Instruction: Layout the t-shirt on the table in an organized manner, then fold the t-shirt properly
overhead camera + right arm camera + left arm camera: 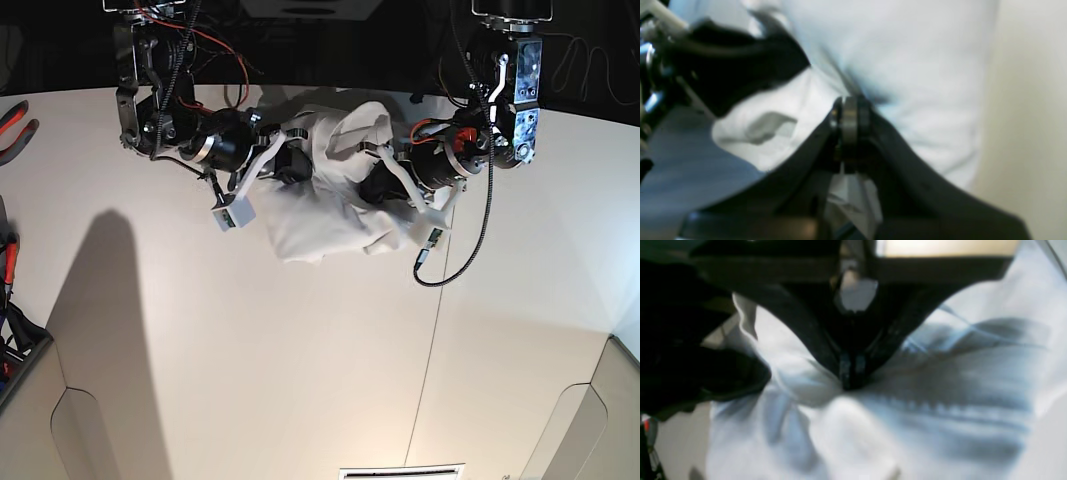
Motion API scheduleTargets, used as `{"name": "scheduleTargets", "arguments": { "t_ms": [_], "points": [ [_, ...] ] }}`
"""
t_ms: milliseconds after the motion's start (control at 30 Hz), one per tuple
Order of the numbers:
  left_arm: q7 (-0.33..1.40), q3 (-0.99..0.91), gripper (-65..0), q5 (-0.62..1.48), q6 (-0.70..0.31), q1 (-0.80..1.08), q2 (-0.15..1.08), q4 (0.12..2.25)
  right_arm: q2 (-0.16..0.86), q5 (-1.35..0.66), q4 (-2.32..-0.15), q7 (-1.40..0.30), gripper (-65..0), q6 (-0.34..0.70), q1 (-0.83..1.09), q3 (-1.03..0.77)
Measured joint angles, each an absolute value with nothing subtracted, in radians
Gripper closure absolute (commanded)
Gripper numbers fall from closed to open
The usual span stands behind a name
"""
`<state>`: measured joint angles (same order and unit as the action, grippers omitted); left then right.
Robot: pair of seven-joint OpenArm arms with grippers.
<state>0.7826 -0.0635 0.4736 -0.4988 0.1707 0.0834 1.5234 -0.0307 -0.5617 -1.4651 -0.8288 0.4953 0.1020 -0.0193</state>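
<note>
Red-handled pliers lie at the surface's side edge, well apart from both arms; a loose black cable hangs beside the left fingers. No writing is readable. The white t-shirt is bunched between them, the left fingers pinching a fold; the right fingers are pressed together on cloth.

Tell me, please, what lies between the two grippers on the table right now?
In the base view, only the bunched white t-shirt lies between the right gripper and left gripper; both pinch it.
</note>
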Motion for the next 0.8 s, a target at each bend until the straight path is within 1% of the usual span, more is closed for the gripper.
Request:
{"name": "scheduleTargets", "arguments": {
  "t_ms": [200, 333, 433, 567, 700, 767, 800],
  "points": [
    [0.784, -0.063, 0.0, 0.472, -0.502, 0.148, 0.092, 1.494, -0.031, -0.611, -1.422, -0.825, 0.0, 0.497, 0.097, -0.019],
    [0.82, -0.063, 0.0, 0.528, -0.482, 0.144, 0.094, 1.528, -0.03, -0.653, -1.481, -0.917, 0.0, 0.497, 0.099, -0.019],
    [0.909, -0.065, 0.0, 0.546, -0.484, 0.144, 0.097, 1.62, -0.03, -0.679, -1.576, -0.98, 0.0, 0.505, 0.103, -0.019],
    [1.008, -0.067, 0.0, 0.55, -0.482, 0.144, 0.097, 1.779, -0.025, -0.729, -1.719, -1.004, 0.0, 0.524, 0.099, -0.019],
    [1.013, -0.067, 0.0, 0.549, -0.484, 0.158, 0.097, 1.949, -0.006, -0.733, -1.822, -1.013, 0.0, 0.533, 0.1, -0.019],
    [0.987, -0.066, 0.0, 0.537, -0.486, 0.172, 0.097, 2.016, -0.006, -0.742, -1.847, -1.017, 0.0, 0.578, 0.087, -0.018],
    [0.974, -0.065, 0.0, 0.526, -0.486, 0.182, 0.097, 2.04, -0.005, -0.742, -1.848, -1.026, 0.0, 0.581, 0.07, -0.007]
  ]
}}
